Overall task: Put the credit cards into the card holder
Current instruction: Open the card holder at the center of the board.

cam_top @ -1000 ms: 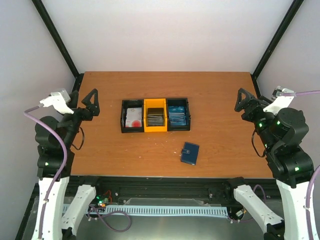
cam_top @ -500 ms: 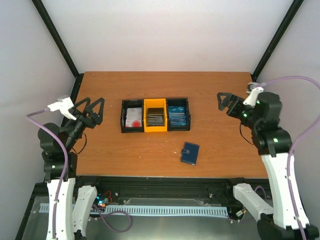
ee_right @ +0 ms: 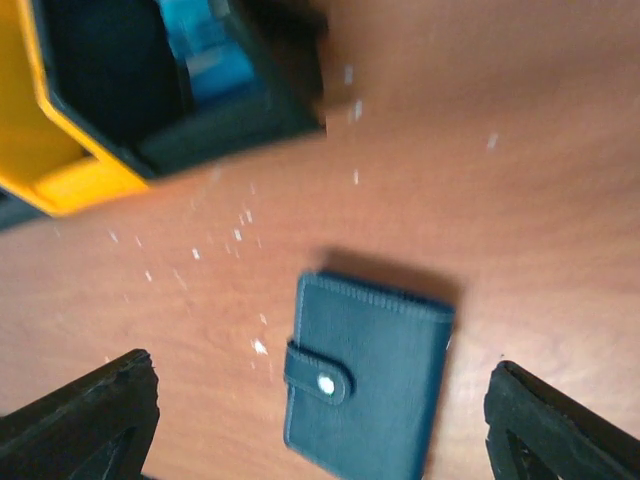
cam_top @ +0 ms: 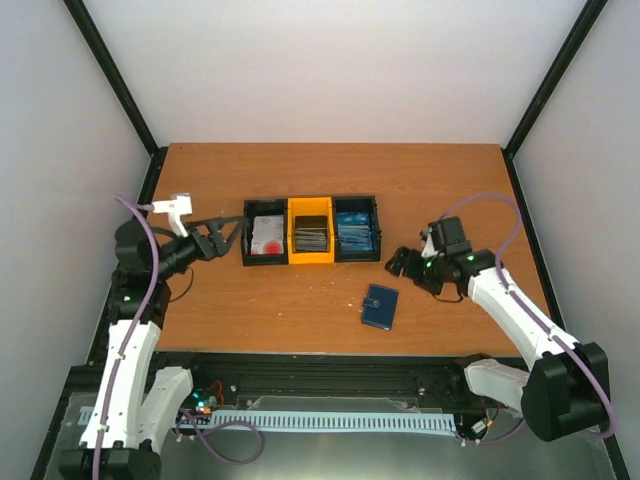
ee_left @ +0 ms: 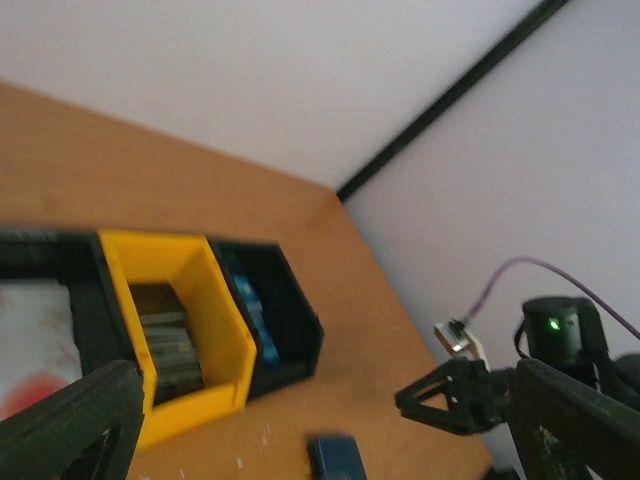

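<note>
Right end effector (cam_top: 402, 264) spread, hovering by the closed navy snap-tab card holder (ee_right: 365, 375) on the wooden worktop (cam_top: 300, 180); left end effector (cam_top: 228, 238) spread beside the black-and-yellow tray (cam_top: 355, 260) of stacked plastic credit cards (cam_top: 311, 238) (I'd unsnap the flap (ee_right: 318, 375) first, approaching square-on).

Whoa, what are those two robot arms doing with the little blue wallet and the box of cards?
Nothing is being held yet. The left gripper hangs open beside the white-card end of the bin tray, where the credit cards sit in three stacks. The right gripper hangs open close to the card holder, which lies shut on the table in front of the tray.
</note>
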Controlling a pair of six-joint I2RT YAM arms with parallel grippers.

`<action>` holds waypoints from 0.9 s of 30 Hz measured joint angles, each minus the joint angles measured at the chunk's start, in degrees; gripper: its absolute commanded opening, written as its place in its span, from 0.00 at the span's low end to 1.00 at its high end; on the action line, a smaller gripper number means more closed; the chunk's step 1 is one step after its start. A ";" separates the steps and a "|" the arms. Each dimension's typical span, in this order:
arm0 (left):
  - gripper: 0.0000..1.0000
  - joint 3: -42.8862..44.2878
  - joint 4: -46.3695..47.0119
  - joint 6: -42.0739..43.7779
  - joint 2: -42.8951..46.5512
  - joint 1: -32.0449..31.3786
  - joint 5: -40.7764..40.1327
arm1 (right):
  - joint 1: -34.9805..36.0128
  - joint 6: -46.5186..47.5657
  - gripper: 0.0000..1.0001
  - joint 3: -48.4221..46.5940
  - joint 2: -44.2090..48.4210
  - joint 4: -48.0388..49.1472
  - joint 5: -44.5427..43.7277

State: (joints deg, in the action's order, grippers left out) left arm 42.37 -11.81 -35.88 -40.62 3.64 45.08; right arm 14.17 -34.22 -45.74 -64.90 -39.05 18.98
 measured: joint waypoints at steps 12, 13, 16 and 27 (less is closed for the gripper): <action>0.92 -9.68 0.31 0.04 -10.27 -18.80 -3.43 | 12.72 -9.16 0.54 9.03 -5.25 3.50 -4.79; 0.92 -9.64 0.35 0.26 -12.55 -20.90 -4.46 | 12.76 -9.73 0.53 9.40 -5.40 3.58 -5.60; 0.92 -8.44 -0.09 1.11 -20.55 -27.12 -7.93 | 12.79 -10.47 0.49 9.68 -5.81 4.04 -7.06; 0.60 4.09 0.59 5.09 -43.89 -43.19 -13.03 | 12.39 -12.92 0.40 15.45 -6.01 10.12 -7.54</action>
State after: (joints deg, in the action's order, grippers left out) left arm 46.46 -11.22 -30.79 -84.51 -39.55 32.05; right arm 26.57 -47.13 -30.28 -70.91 -28.93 11.44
